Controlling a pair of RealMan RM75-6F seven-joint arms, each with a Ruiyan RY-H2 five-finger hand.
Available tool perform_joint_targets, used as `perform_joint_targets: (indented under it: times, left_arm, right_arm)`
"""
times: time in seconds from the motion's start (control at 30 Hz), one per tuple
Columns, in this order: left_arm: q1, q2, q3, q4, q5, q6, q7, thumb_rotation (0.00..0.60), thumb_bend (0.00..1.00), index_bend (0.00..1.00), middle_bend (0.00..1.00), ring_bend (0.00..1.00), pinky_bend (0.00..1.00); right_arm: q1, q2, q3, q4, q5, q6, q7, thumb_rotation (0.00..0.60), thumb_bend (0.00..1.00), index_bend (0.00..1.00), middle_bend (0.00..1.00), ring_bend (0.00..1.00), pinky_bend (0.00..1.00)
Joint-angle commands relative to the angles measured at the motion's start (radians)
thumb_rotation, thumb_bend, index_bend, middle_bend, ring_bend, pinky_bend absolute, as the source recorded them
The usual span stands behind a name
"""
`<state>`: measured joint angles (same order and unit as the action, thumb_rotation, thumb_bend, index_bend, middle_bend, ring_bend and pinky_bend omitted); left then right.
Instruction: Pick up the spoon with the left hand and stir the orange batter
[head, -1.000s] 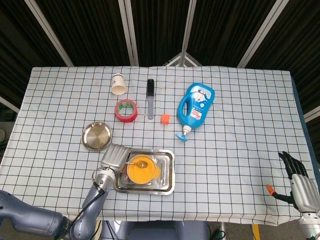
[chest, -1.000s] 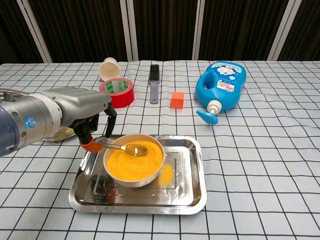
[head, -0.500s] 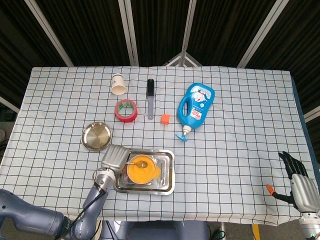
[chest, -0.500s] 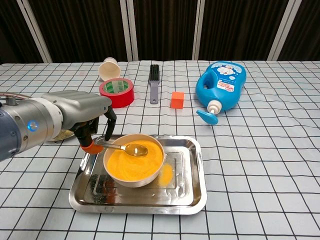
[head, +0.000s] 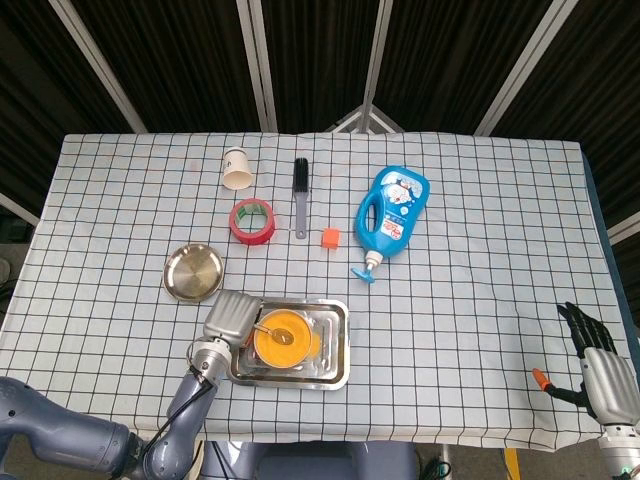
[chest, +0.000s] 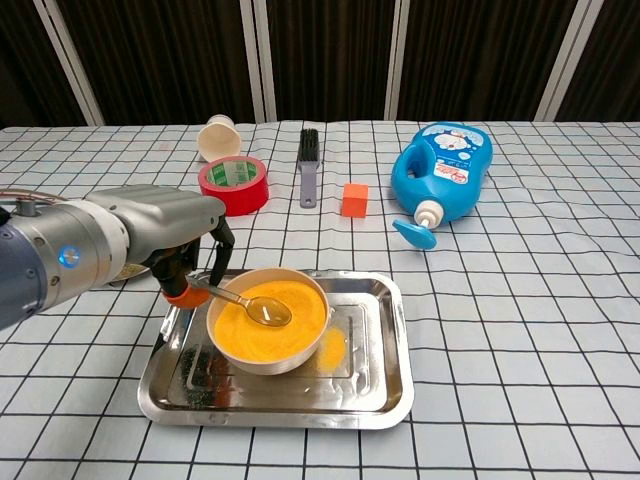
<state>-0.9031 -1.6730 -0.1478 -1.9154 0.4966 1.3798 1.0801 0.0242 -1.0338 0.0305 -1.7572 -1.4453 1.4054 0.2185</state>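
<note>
Spoon (chest: 245, 301) pinched by its handle in the left hand (chest: 175, 240), its bowl lowered into the orange batter (chest: 268, 318) just right of the hand. Batter fills a white bowl (chest: 258, 361) standing in a steel tray (chest: 395, 385). Beyond the hand lies a roll of red tape (chest: 234, 184). Right hand (head: 598, 365), fingers spread and holding nothing, rests well apart at the table (head: 480, 280) edge.
</note>
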Motion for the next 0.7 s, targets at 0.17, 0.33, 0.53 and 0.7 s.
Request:
perform_joint_targets:
  times: [0.17,0.33,0.53,0.7]
  left_arm:
    - [0.000,0.010,0.006,-0.001,0.019,0.001,-0.009,0.600,0.58,0.56,1.00,1.00,1.00]
    - [-0.004,0.031,0.021,0.002,0.076,0.003,-0.008,0.600,0.63,0.60,1.00,1.00,1.00]
    - [-0.028,0.065,0.113,0.068,0.326,0.000,0.036,0.600,0.72,0.74,1.00,1.00,1.00]
    - [-0.052,0.091,0.208,0.159,0.530,-0.034,0.100,0.600,0.73,0.79,1.00,1.00,1.00]
  right_arm:
    - [0.000,0.001,0.000,0.000,0.001,-0.001,0.001,0.600,0.31,0.00,0.00,0.00,0.00]
    - [0.000,0.001,0.000,0.000,0.001,-0.001,0.000,0.600,0.31,0.00,0.00,0.00,0.00]
    - [0.000,0.002,-0.001,-0.001,0.001,-0.002,-0.001,0.600,0.31,0.00,0.00,0.00,0.00]
    - [0.000,0.002,-0.001,-0.002,0.001,-0.002,0.000,0.600,0.31,0.00,0.00,0.00,0.00]
